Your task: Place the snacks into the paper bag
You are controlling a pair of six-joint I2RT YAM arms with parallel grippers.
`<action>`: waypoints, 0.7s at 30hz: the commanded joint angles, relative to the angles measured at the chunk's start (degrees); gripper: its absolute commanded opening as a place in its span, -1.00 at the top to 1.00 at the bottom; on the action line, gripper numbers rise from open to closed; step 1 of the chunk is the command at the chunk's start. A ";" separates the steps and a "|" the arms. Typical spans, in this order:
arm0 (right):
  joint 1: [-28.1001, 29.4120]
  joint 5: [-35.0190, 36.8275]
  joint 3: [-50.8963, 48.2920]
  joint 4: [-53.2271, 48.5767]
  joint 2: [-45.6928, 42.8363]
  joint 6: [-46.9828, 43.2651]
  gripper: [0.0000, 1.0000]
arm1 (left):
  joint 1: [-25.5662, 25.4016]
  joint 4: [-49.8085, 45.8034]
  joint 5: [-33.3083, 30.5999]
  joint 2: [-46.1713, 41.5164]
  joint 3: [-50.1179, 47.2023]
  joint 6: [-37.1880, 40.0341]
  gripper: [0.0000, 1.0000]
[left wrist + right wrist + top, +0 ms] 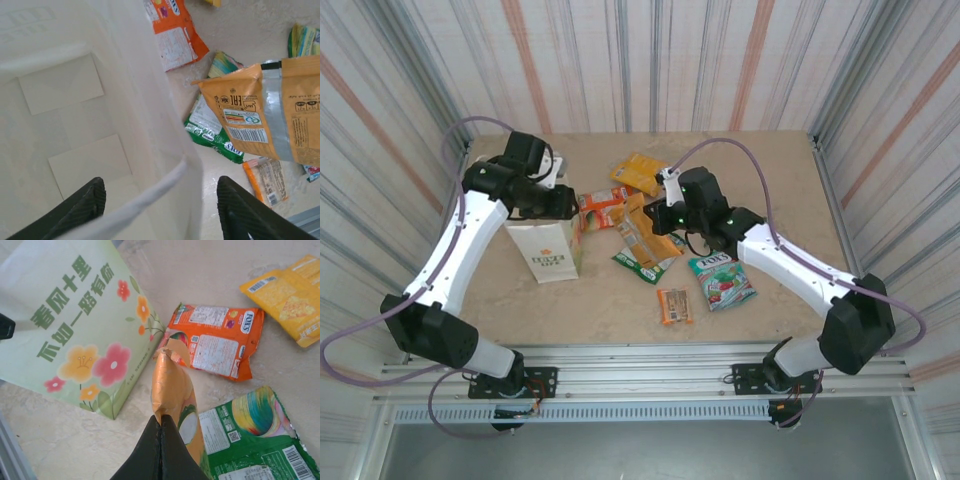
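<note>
The paper bag (548, 248) stands upright at the left, flower print (75, 325) facing right. My left gripper (160, 210) is open over its mouth. One finger (82, 205) is inside and the other (245, 215) outside, so they straddle the right wall and a white handle (150, 200) without pinching them. My right gripper (161, 422) is shut on an orange packet (175, 385), held in the air just right of the bag (635, 225). On the table lie a red-orange packet (603, 207), a yellow-orange one (638, 172), a green-white one (645, 262), a teal-red one (720, 280) and a tiny orange bar pack (674, 305).
The bag's inside (65, 100) shows bare paper. Striped walls close the table (760, 170) in on three sides, and a metal rail (650, 355) runs along its near edge.
</note>
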 commanded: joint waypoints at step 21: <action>-3.85 -12.56 0.35 -2.08 -9.74 -13.65 1.00 | 0.06 -0.11 1.61 -14.89 3.41 18.58 -0.45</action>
